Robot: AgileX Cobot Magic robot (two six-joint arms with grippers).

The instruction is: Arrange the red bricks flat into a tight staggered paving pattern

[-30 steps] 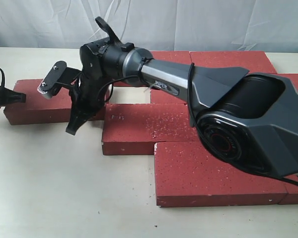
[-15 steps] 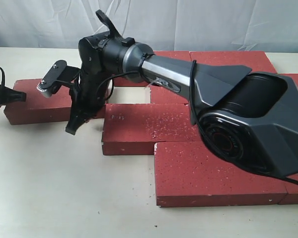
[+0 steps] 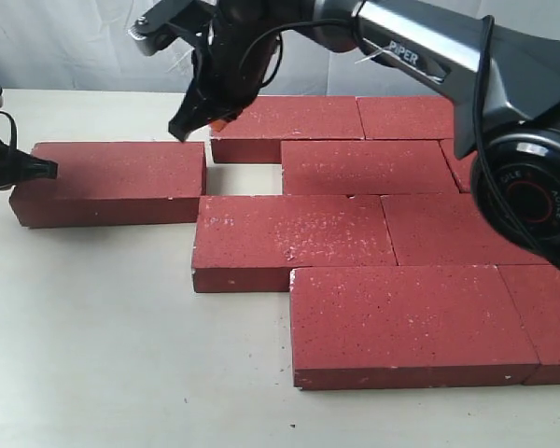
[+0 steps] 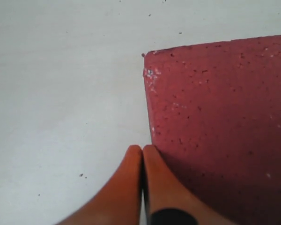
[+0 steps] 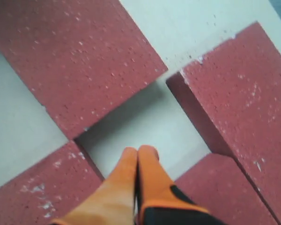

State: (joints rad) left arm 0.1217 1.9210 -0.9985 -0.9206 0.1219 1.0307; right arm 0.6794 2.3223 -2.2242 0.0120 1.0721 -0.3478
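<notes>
Exterior view: dark-red, white-speckled rectangular paving bricks [image 3: 289,241] lie flat on the pale matte counter [image 3: 93,355]. They are packed edge to edge in staggered rows from the centre out to 3 o'clock.

One outlying brick [image 3: 112,179] of the same kind lies flat at 9 o'clock of the group. Its 3 o'clock end stops short of the middle-row brick. A small rectangular gap [image 3: 243,179] of bare counter lies between them.

Left gripper [image 3: 49,169]: low, at the 9 o'clock end of the outlying brick. In the left wrist view the orange fingers [image 4: 159,183] are clenched together with nothing between them. The tips rest against the brick's short end, near a chipped corner.

Right gripper [image 3: 182,126]: raised clear of the counter at 11 o'clock of the group, over the far edge of the outlying brick. It touches no brick. In the right wrist view its orange fingers [image 5: 124,178] are pressed together and empty. That view looks down on the gap, with four bricks bordering it.
</notes>
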